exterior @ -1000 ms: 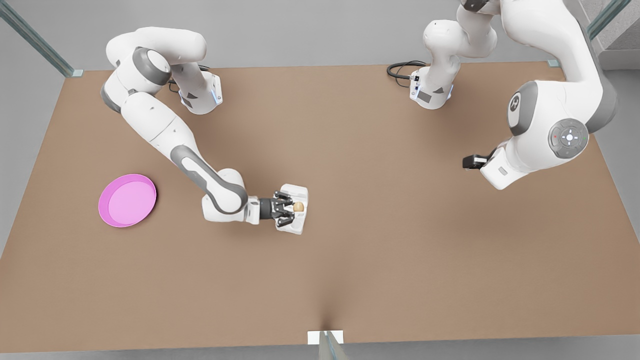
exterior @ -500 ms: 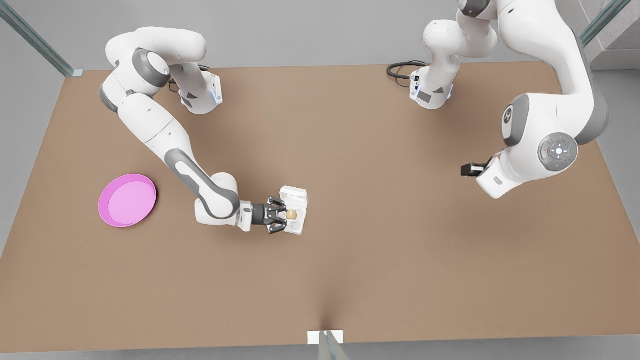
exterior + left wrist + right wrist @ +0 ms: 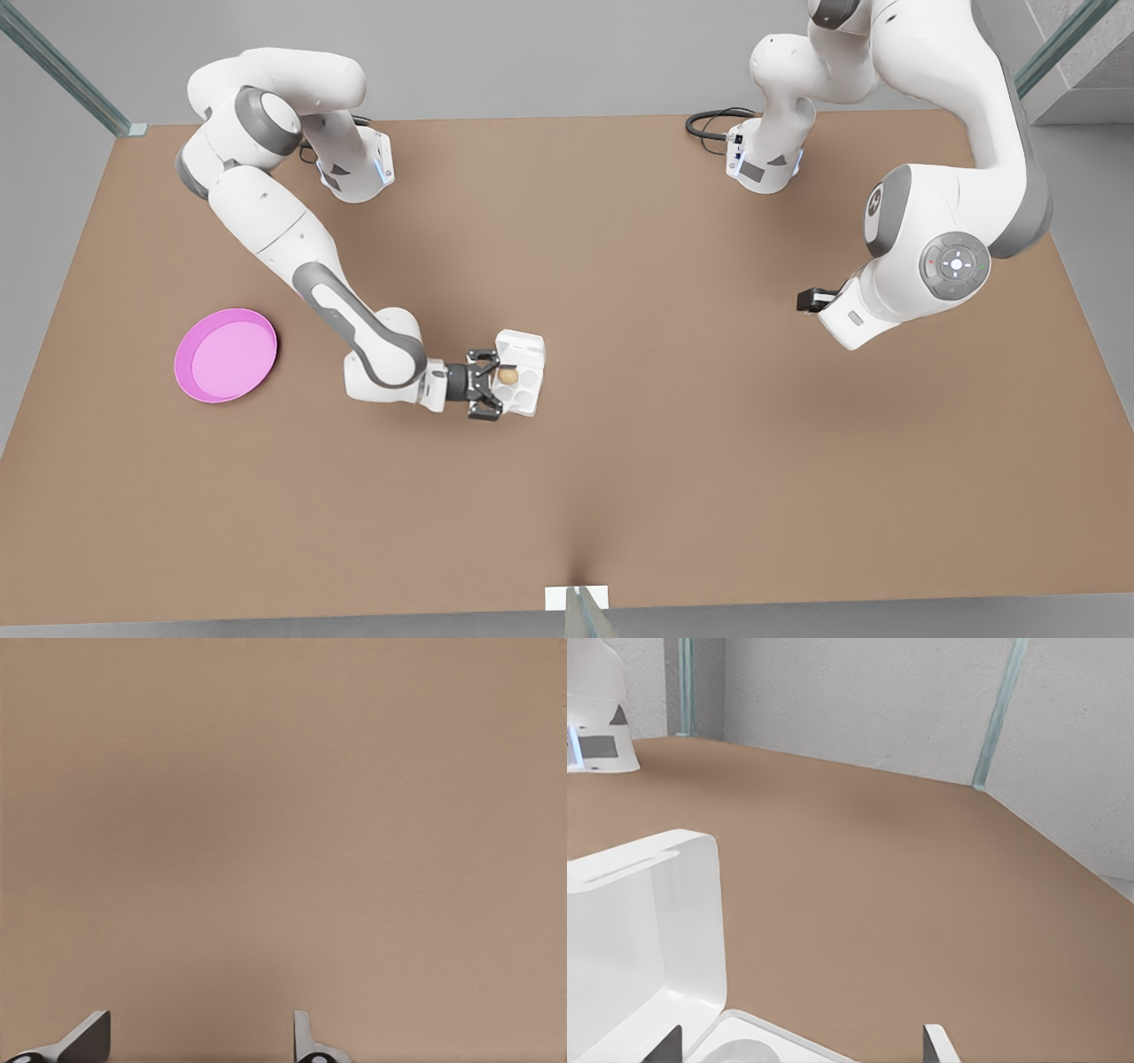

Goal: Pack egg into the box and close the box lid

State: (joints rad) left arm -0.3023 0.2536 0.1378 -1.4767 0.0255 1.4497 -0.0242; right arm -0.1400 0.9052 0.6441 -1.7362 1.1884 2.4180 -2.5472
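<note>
1. The egg (image 3: 507, 376) now sits in a cup of the box (image 3: 530, 400), in the row next to the lid and on the side nearest the right gripper (image 3: 489, 385). A second ago it was further across the tray, toward the front view's right, with the gripper right over the box.
2. Since then the right gripper has backed off toward the front view's left. Now just its fingertips reach the tray's edge.
3. The right jaws are spread wide, one finger on each side of the egg's cup. They aren't pinching the egg as far as I can see. In the right wrist view the two tips stand well apart with nothing between them.
4. The box lid (image 3: 521, 342) is open, standing up off the back edge of the tray. The right wrist view shows it (image 3: 647, 930) tilted up just beside the tray.
5. The left gripper (image 3: 199, 1047) hangs over bare counter (image 3: 620, 461), well apart from the box, with its jaws spread and holding nothing. That arm has drifted a bit toward the front view's left compared with before.
6. The pink plate (image 3: 226, 355) hasn't moved and is still off at the front view's left.
</note>
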